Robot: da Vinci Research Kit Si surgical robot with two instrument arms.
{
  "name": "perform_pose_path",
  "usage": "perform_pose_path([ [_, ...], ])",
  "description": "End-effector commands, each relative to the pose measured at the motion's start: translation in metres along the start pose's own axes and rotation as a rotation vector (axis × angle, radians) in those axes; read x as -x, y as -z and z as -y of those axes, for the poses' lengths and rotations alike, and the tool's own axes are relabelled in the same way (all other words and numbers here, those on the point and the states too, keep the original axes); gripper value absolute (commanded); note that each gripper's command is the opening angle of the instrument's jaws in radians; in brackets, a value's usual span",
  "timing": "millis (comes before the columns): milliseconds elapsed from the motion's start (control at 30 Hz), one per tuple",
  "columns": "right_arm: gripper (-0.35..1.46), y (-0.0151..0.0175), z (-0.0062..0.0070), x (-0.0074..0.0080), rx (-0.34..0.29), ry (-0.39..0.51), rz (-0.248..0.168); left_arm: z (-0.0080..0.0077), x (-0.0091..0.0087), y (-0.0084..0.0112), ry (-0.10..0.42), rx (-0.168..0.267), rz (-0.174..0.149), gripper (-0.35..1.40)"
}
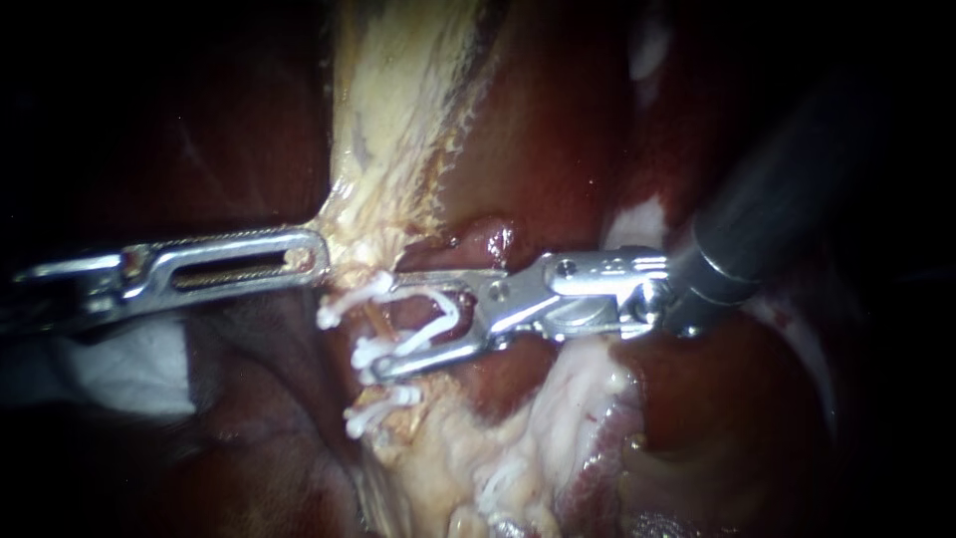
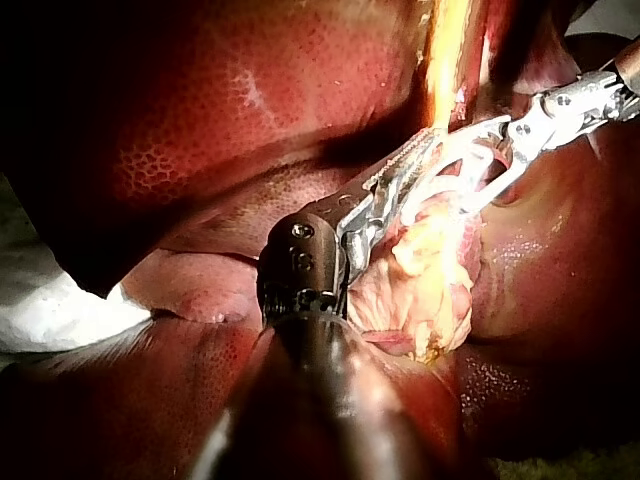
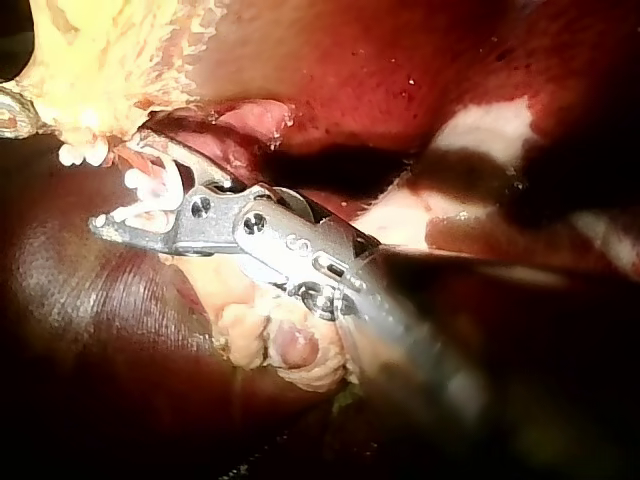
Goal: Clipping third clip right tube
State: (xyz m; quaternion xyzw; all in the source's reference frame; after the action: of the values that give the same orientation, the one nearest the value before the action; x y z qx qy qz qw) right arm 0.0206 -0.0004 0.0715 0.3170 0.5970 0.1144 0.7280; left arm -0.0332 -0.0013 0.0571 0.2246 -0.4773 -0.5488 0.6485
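My right instrument [image 1: 388, 329] comes in from the upper right. Its two jaws stand apart and carry a white clip [image 1: 438, 324] between them, straddling a thin reddish tube [image 1: 378, 319]. One white clip [image 1: 351, 299] sits on the tube just above those jaws, another [image 1: 376, 410] below. My left instrument [image 1: 317, 254] reaches in from the left, its slotted jaws shut on the pale yellow tissue [image 1: 344, 249] at the tube's upper end. The left wrist view has the left instrument [image 2: 425, 145] gripping that tissue, my right instrument [image 2: 470, 165] ahead of it. In the right wrist view the right instrument [image 3: 125, 185] holds the clip.
Dark red liver [image 1: 558, 120] surrounds the site on all sides. Pale fatty tissue [image 1: 518, 438] lies below the right instrument. White gauze [image 1: 129, 364] sits under the left instrument's shaft, and the gauze [image 2: 50, 310] also shows beside that shaft in the left wrist view.
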Motion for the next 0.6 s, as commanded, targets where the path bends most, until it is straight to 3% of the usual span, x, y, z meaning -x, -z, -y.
perform_pose_path([
  [33, 0.60, 0.0000, 0.0003, -0.0002, -0.010, 0.001, -0.009, -0.0001, 0.0000, 0.0000, 0.000, -0.001, 0.000, -0.35],
  [200, 0.60, -0.0004, 0.0006, -0.0006, -0.042, -0.008, -0.022, -0.0001, 0.0000, -0.0001, 0.000, -0.001, -0.001, -0.35],
  [600, 0.59, 0.0005, 0.0005, -0.0002, -0.036, -0.017, -0.022, -0.0002, 0.0000, 0.0000, 0.000, -0.002, -0.001, -0.35],
])
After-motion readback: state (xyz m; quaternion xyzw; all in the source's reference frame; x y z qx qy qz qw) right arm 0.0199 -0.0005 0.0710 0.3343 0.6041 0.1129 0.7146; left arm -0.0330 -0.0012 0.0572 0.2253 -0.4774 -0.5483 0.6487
